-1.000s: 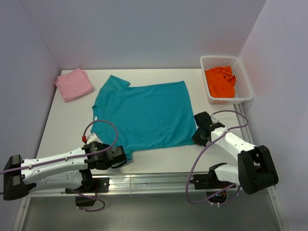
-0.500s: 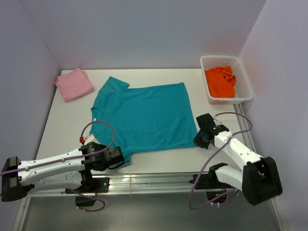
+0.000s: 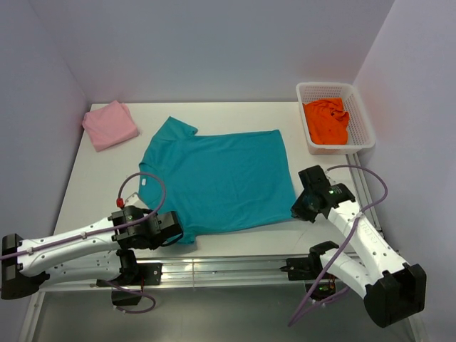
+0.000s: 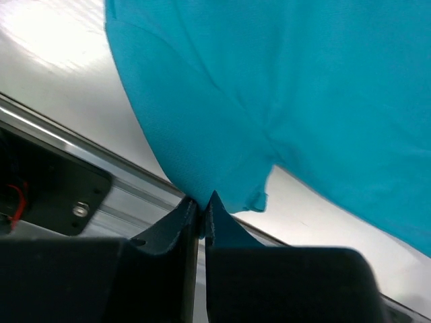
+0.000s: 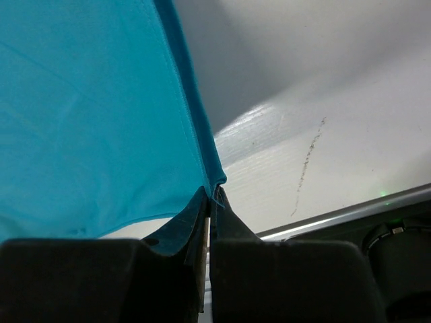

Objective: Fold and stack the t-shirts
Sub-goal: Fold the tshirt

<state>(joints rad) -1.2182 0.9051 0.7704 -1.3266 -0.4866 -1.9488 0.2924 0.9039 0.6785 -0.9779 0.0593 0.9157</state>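
Note:
A teal t-shirt [image 3: 217, 182] lies spread across the middle of the table, lifted along its near edge. My left gripper [image 3: 173, 231] is shut on its near left corner [image 4: 222, 188], the cloth pinched between the jaws. My right gripper [image 3: 298, 208] is shut on the near right hem corner [image 5: 217, 182]. A folded pale pink t-shirt [image 3: 109, 124] rests at the back left. A crumpled bright orange t-shirt [image 3: 326, 121] lies in the basket.
The white mesh basket [image 3: 360, 114] stands at the back right against the wall. A metal rail [image 3: 228, 267] runs along the near table edge, just under both grippers. Purple cables loop off both arms.
Both grippers have lifted the teal shirt's near edge and drawn it slightly toward the right and the near side. The right gripper stayed closed on the hem corner during this second.

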